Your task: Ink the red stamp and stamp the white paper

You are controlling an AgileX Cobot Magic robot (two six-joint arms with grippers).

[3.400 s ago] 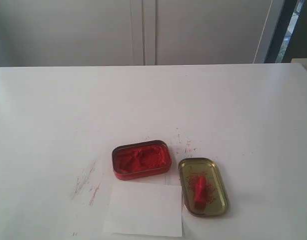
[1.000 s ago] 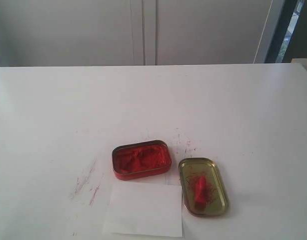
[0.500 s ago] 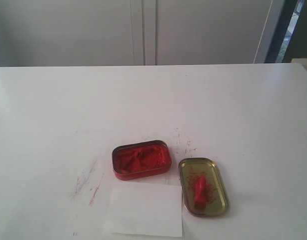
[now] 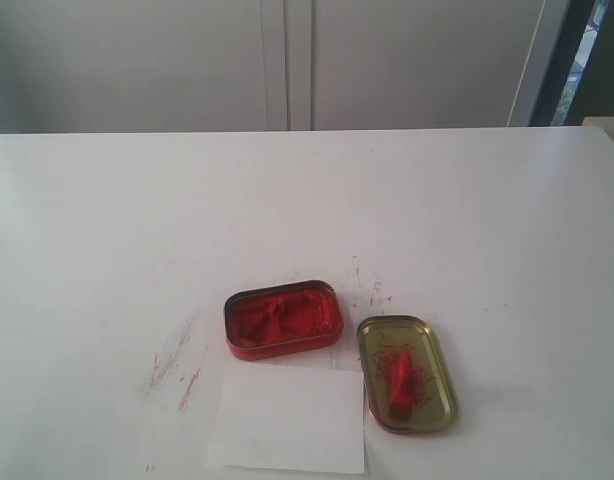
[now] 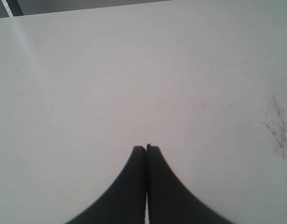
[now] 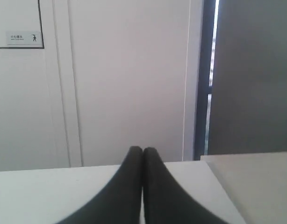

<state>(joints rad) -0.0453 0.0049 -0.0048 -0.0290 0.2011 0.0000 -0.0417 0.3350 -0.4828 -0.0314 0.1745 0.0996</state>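
White, flat surface (image 4: 307,200) in front of pale cabinet doors (image 4: 287,60) bears faint red smears (image 4: 172,362). An oblong red tin of red ink paste (image 4: 283,318) sits open on it. Just beside the tin is a gold-coloured oblong metal lid (image 4: 432,400), with the small bright red plastic stamp (image 4: 398,378) lying inside it. The plain white rectangular sheet of paper (image 4: 287,420) lies flat, close against both. The left tool (image 5: 146,148) has its black fingers pressed together above bare surface. The right tool (image 6: 142,150) is likewise together, gripping nothing, and faces the doors.
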